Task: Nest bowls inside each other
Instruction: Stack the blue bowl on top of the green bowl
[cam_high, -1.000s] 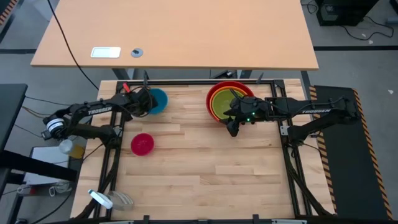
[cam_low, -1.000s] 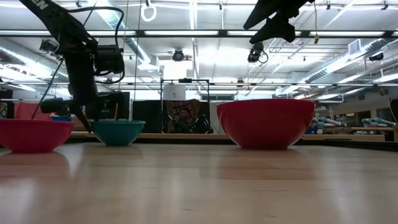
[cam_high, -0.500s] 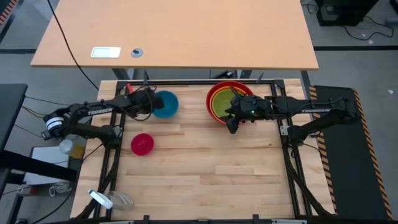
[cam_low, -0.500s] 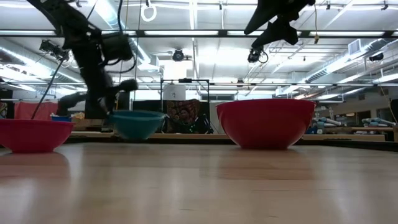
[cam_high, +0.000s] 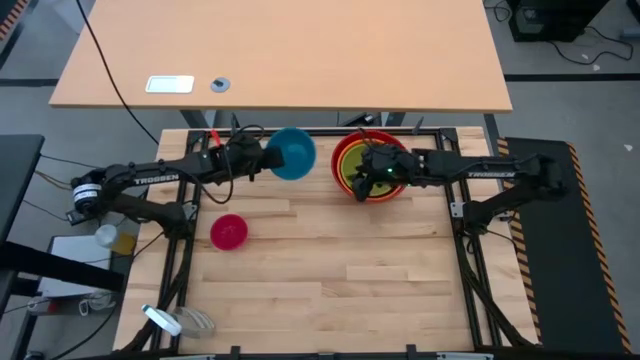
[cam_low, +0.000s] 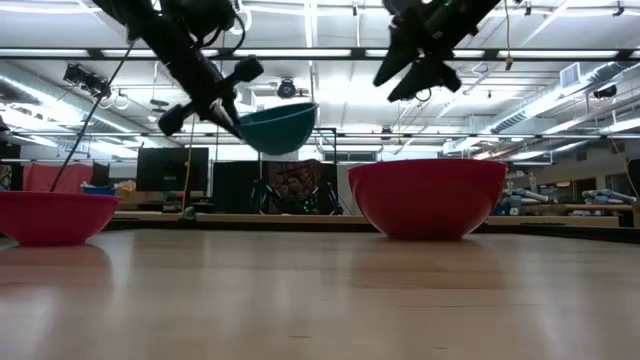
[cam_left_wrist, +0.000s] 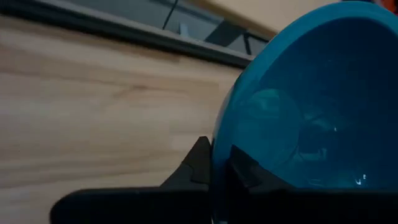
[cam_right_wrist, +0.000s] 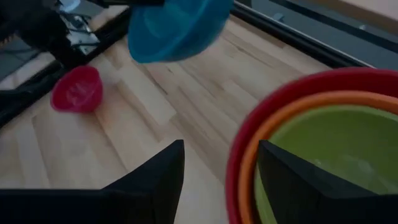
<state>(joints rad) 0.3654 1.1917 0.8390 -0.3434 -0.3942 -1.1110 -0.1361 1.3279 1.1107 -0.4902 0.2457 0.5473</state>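
The blue bowl (cam_high: 292, 152) hangs in the air near the table's far edge, with my left gripper (cam_high: 265, 158) shut on its rim. To its right stands the red bowl (cam_high: 345, 150) with the orange bowl (cam_right_wrist: 261, 134) and the yellow-green bowl (cam_right_wrist: 329, 143) nested inside. My right gripper (cam_right_wrist: 221, 180) hovers open above the stack's near-left rim and touches nothing. The small pink bowl (cam_high: 228, 231) rests on its base at the left. My left gripper pinches the blue bowl's rim (cam_left_wrist: 217, 146) on the side facing the left arm. One finger (cam_left_wrist: 245, 169) is inside the bowl and one (cam_left_wrist: 198, 160) outside. The fingers come slanting down from the table's left. The bowl (cam_low: 278, 125) is lifted clear, slightly tilted.
A black frame rail (cam_high: 320, 131) runs along the table's far edge, just behind the bowls. The bare wooden tabletop (cam_high: 340, 270) stretches toward the near edge. A lamp-like object (cam_high: 170, 320) lies at the near-left corner, outside the frame.
My left gripper has lifted the blue bowl off the table and carried it up and toward the table's right, nearer the red stack, turning as it went. My right gripper has shifted a little toward the far edge, over the stack's rim.
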